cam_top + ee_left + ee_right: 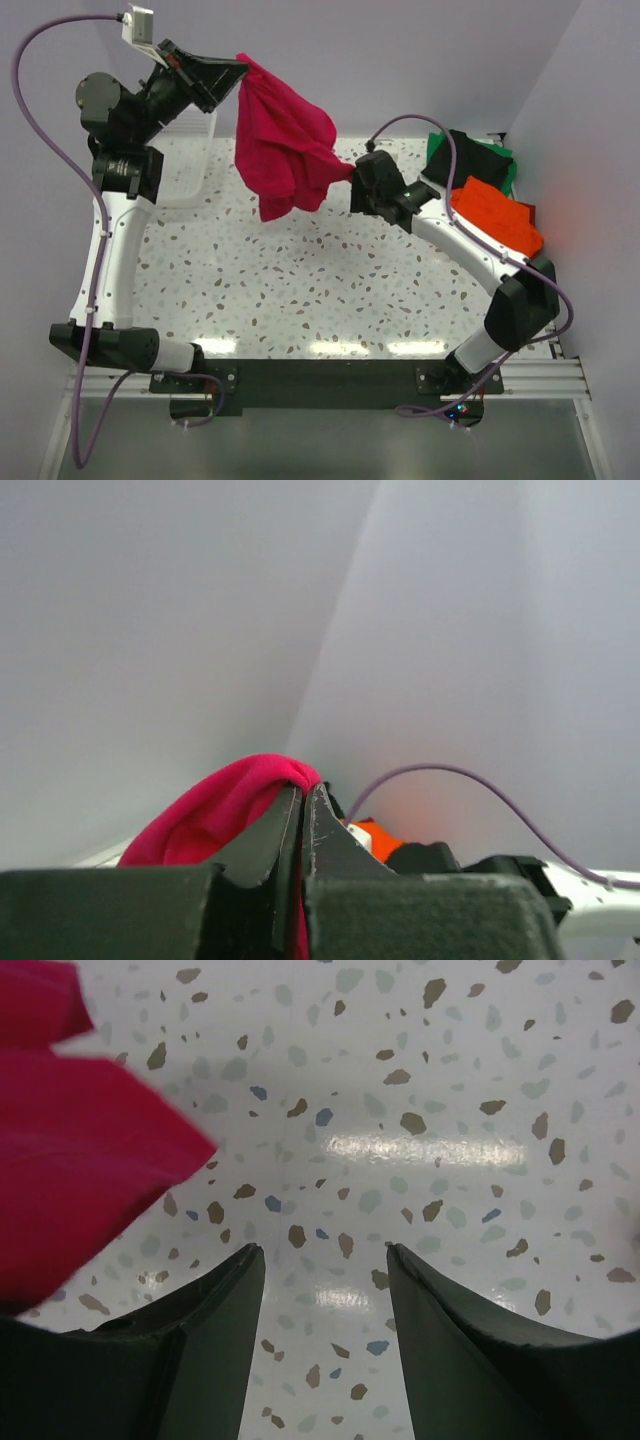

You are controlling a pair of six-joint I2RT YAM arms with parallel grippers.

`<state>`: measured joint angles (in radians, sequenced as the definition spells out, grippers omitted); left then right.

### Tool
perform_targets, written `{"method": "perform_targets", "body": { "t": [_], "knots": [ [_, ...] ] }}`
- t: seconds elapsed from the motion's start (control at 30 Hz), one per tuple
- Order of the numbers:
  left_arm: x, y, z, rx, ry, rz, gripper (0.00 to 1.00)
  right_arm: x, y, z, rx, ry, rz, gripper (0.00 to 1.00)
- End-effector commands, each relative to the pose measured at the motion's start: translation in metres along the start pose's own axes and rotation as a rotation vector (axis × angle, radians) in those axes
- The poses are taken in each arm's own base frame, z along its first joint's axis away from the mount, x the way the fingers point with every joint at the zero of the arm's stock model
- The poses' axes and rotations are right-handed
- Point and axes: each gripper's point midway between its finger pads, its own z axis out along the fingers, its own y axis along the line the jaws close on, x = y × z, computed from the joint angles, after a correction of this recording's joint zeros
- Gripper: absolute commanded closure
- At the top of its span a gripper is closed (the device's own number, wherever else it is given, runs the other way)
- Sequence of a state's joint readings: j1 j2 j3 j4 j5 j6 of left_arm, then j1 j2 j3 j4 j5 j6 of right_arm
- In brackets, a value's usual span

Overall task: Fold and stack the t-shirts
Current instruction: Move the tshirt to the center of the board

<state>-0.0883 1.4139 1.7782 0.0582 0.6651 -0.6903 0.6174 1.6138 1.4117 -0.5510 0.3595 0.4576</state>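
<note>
Left gripper (243, 74) is up high at the far-left of the table (300, 290), clenched tight on a bunched corner of the crimson-pink t-shirt (285, 150). Its wrist cam shows the two fingers pressed together w/ pink cloth (215, 815) humped over the left finger & pinched btwn them (303, 792). The shirt hangs off that grip in a crumpled drape, off the tabletop, spreading down & to the right toward the table's middle. Right gripper (353, 182) sits at the shirt's lower-right edge, jaws spread apart w/ nothing btwn them: its wrist cam looks straight down at bare speckled tabletop btwn the fingers (325, 1250), and the pink cloth (70, 1160) is off to the left side of that view, above the left finger. Can't tell if cloth actually touches that finger. Far-right corner holds a heap of other tees: orange t-shirt (495, 215) nearest, black t-shirt (470, 160) behind it, green t-shirt (512, 170) peeking out at the back. White basket (195, 170) sits under the left arm, far-left.
</note>
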Motion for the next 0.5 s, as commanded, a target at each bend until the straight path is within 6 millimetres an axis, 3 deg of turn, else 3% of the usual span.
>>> {"method": "perform_targets", "body": {
  "t": [0.0,0.03,0.07,0.1,0.13,0.2,0.23,0.33,0.47],
  "knots": [
    [-0.004,-0.058,-0.023,0.203,0.012,0.021,1.00,-0.041,-0.028,-0.037,0.108,-0.204,0.146,0.43],
    [0.011,-0.037,-0.023,0.108,0.041,-0.004,0.97,-0.044,-0.032,-0.041,0.122,-0.226,0.167,0.43],
    [0.019,-0.023,-0.026,0.037,0.053,-0.016,0.82,-0.046,-0.039,-0.050,0.136,-0.249,0.185,0.43],
    [0.026,-0.012,-0.032,-0.043,0.065,-0.023,0.39,-0.049,-0.047,-0.054,0.170,-0.271,0.197,0.43],
    [0.046,0.030,-0.043,-0.253,0.098,-0.042,0.27,-0.051,-0.050,-0.057,0.178,-0.281,0.200,0.43],
    [0.061,0.064,-0.061,-0.456,0.113,-0.059,0.10,-0.053,-0.055,-0.065,0.195,-0.297,0.208,0.43],
    [0.079,0.095,-0.081,-0.624,0.144,-0.067,0.07,-0.054,-0.057,-0.066,0.202,-0.301,0.204,0.42],
    [0.110,0.128,-0.107,-0.798,0.197,-0.084,0.00,-0.053,-0.055,-0.063,0.199,-0.283,0.182,0.42],
    [0.150,0.140,-0.119,-0.822,0.295,-0.125,0.00,-0.044,-0.036,-0.053,0.124,-0.205,0.129,0.43]
  ]
}}
